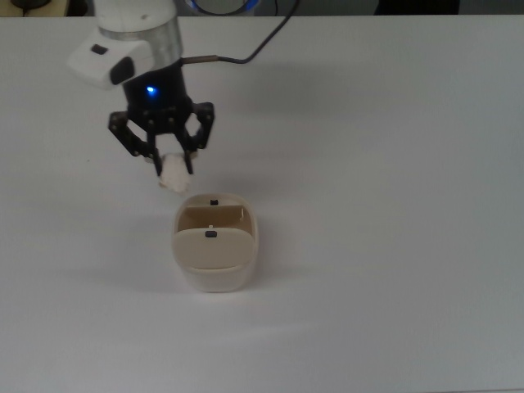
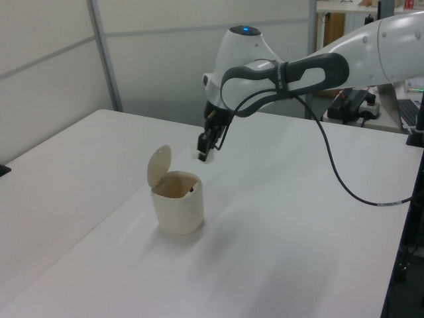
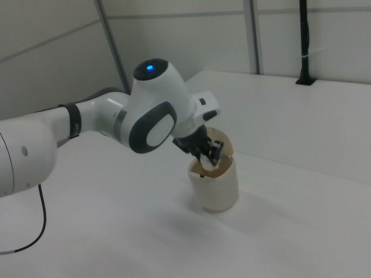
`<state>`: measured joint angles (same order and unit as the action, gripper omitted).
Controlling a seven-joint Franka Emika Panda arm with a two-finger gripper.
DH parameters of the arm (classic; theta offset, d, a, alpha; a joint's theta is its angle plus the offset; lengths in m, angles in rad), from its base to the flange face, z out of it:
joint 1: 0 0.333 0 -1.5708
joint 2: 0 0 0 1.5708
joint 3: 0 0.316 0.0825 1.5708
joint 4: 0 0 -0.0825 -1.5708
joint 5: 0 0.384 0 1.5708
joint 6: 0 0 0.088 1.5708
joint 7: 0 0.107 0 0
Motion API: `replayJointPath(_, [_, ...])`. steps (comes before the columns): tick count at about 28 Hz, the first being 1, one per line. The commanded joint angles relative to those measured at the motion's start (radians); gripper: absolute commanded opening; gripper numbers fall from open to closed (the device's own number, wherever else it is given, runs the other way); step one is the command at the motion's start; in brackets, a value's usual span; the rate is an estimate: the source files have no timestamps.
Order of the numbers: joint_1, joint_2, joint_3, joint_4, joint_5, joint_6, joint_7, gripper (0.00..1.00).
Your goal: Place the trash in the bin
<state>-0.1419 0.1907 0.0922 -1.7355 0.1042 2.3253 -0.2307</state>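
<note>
The gripper [image 1: 172, 170] pinches the trash [image 1: 173, 175] near the open bin [image 1: 214, 246]; the wad looks light, soft and crushable, so a mid-body grip suits.

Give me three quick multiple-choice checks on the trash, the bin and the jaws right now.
1. Where is the trash?
A. On the table
B. Held above the table near the bin
C. Inside the bin

2. What colour is the bin?
A. Cream-beige
B. Blue
C. Black

3. What state is the bin's lid in?
A. Closed flat
B. Removed, lying on the table
C. Tipped up, opening exposed

Answers:
1 B: the left view shows the gripper carrying it in the air beside the bin's rim.
2 A: every view shows it cream-beige.
3 C: the left view shows the lid standing up.
</note>
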Motion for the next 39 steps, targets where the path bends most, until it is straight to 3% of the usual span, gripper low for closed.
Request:
replayJointPath(1, [0.047,0.044,-0.005,0.001,0.054,0.147,-0.007,0.39])
replayJointPath(5, [0.068,0.070,-0.005,0.001,0.069,0.229,-0.005,0.44])
replayJointPath(7, [0.073,0.091,-0.005,0.001,0.069,0.270,-0.002,0.73])
replayJointPath(8, [0.073,0.095,-0.005,0.001,0.072,0.279,0.002,0.92])
replayJointPath(9, [0.071,0.095,-0.005,0.001,0.072,0.285,0.016,1.00])
replayJointPath(20, [0.061,0.064,-0.019,0.001,0.068,0.197,0.039,1.00])
replayJointPath(31, [0.059,-0.042,-0.043,0.007,0.049,-0.108,0.039,1.00])
replayJointPath(39, [0.064,-0.091,-0.052,0.063,-0.050,-0.375,0.041,1.00])
